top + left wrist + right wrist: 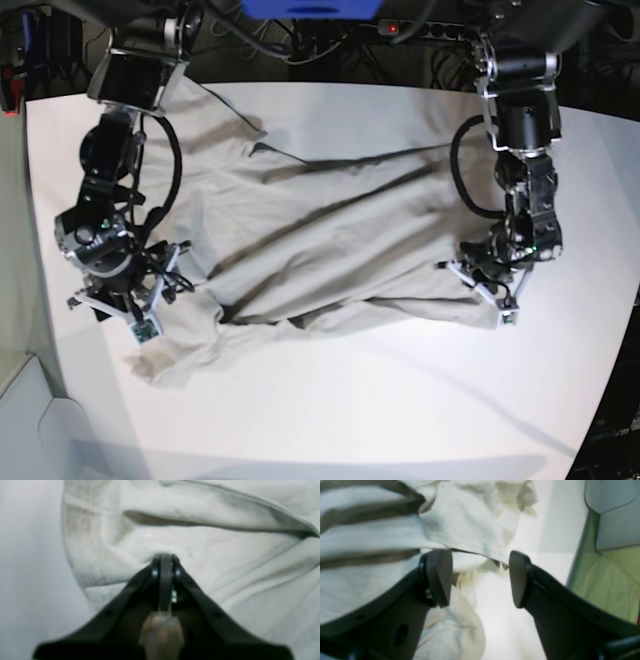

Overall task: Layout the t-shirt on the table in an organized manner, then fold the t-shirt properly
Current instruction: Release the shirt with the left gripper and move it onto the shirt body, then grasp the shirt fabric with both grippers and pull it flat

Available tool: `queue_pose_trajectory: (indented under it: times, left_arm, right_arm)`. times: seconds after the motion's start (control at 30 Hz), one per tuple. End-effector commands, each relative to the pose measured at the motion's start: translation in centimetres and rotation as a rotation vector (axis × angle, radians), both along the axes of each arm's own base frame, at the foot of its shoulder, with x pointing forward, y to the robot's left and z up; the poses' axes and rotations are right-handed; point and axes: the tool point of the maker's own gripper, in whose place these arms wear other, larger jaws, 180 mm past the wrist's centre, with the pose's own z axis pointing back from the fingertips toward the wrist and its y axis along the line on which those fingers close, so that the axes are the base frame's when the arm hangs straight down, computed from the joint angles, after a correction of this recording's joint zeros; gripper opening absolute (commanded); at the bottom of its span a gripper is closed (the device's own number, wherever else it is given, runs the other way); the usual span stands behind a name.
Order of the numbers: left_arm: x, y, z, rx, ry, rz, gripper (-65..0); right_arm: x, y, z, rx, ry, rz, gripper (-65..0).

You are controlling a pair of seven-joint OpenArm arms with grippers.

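Observation:
The light grey-beige t-shirt (330,230) lies wrinkled and stretched sideways across the middle of the white table (350,400). My left gripper (485,283) sits at the shirt's right edge in the base view. In the left wrist view this left gripper (165,556) is shut, with the t-shirt (225,555) puckering at its tip. My right gripper (125,305) is at the shirt's lower left corner. In the right wrist view the right gripper (480,580) is open, and a bunched edge of the t-shirt (470,517) lies on the table, well below its fingertips.
Bare table (25,555) lies to the left of the cloth in the left wrist view. A green surface (607,585) and a grey panel (612,517) lie past the table edge on the right of the right wrist view. Cables and a power strip (430,30) run behind the table.

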Motion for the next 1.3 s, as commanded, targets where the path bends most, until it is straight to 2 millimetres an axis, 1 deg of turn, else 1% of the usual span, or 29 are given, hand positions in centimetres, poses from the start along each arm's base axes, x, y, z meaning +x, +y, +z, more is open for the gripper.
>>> queue_pose_trajectory:
  times: [0.0, 0.07, 0.13, 0.2, 0.27, 0.3, 0.33, 0.4, 0.5, 0.57, 0.63, 0.7, 0.77, 0.87, 0.9, 0.93, 0.97, 1.1, 1.13, 1.27]
  left_arm:
    - [-2.2, 3.2, -1.3, 0.094, 0.110, 0.024, -64.9]
    - [-2.8, 5.7, -1.0, 0.132, 0.114, 0.034, -64.9]
    - [-3.3, 8.7, -0.4, 0.167, 0.112, 0.073, -64.9]
    - [-3.9, 11.3, 0.3, 0.181, 0.106, 0.125, -64.9]
    - [-4.2, 13.9, 1.3, 0.206, 0.095, 0.168, -64.9]
    - [-4.3, 14.8, 1.7, 0.216, 0.092, 0.180, -64.9]
    - [-4.3, 15.3, 2.0, 0.224, 0.087, 0.187, -64.9]
    - [-4.3, 16.1, 2.6, 0.239, 0.082, 0.192, -64.9]
    - [-3.6, 16.2, 3.9, 0.256, 0.050, 0.187, -64.9]
    - [-2.8, 16.1, 5.6, 0.272, 0.002, 0.180, -64.9]
    - [-1.9, 15.8, 7.5, 0.290, -0.045, 0.169, -64.9]
    - [-1.4, 15.3, 9.3, 0.297, -0.073, 0.159, -64.9]
    - [-0.7, 14.1, 11.2, 0.260, -0.121, 0.145, -64.9]
    - [0.1, 11.9, 13.3, 0.158, -0.189, 0.117, -64.9]
    - [0.4, 11.2, 13.8, 0.119, -0.208, 0.107, -64.9]
    - [0.5, 10.3, 14.1, 0.073, -0.219, 0.096, -64.9]
    - [0.6, 9.3, 14.0, 0.028, -0.221, 0.088, -64.9]
    - [0.9, 4.8, 13.0, -0.143, -0.211, 0.053, -64.9]
    - [0.8, 3.6, 12.6, -0.175, -0.200, 0.044, -64.9]
    - [0.7, -1.0, 11.0, -0.282, -0.164, 0.021, -65.0]
  right_arm:
    - [0.8, 0.0, 1.5, 0.004, -0.051, 0.006, -28.9]
    - [0.7, 0.1, 1.4, 0.005, -0.050, 0.008, -28.9]
    - [0.7, 0.2, 1.3, 0.004, -0.046, 0.011, -28.9]
    - [0.7, 0.4, 1.3, 0.007, -0.046, 0.012, -28.8]
    - [0.5, 1.1, 1.0, 0.024, -0.037, 0.013, -28.8]
    - [0.4, 1.2, 0.7, 0.025, -0.019, 0.009, -28.6]
    - [0.3, 1.5, 0.5, 0.017, -0.001, 0.013, -28.6]
    - [0.2, 3.2, 0.3, -0.004, 0.023, 0.063, -28.5]
    - [0.1, 7.0, -0.1, -0.041, 0.053, 0.179, -28.5]
    - [-0.1, 9.3, -0.3, -0.060, 0.062, 0.249, -28.5]
    - [-0.2, 10.6, -0.3, -0.068, 0.061, 0.288, -28.5]
    - [-0.3, 10.9, -0.5, -0.069, 0.066, 0.297, -28.5]
    - [-0.9, 10.8, -2.2, -0.057, 0.110, 0.299, -28.5]
    - [-1.7, 11.0, -5.0, -0.038, 0.181, 0.313, -29.4]
    - [-1.8, 11.1, -5.6, -0.029, 0.191, 0.319, -31.4]
    - [-2.3, 11.1, -6.4, -0.020, 0.207, 0.321, -34.8]
    - [-2.6, 10.6, -6.9, -0.020, 0.216, 0.315, -39.0]
    - [-3.0, 10.2, -7.3, -0.011, 0.224, 0.301, -61.1]
    - [-3.3, 10.2, -7.5, -0.013, 0.234, 0.300, -65.0]
    - [-4.8, 9.8, -8.8, -0.025, 0.290, 0.289, -64.9]
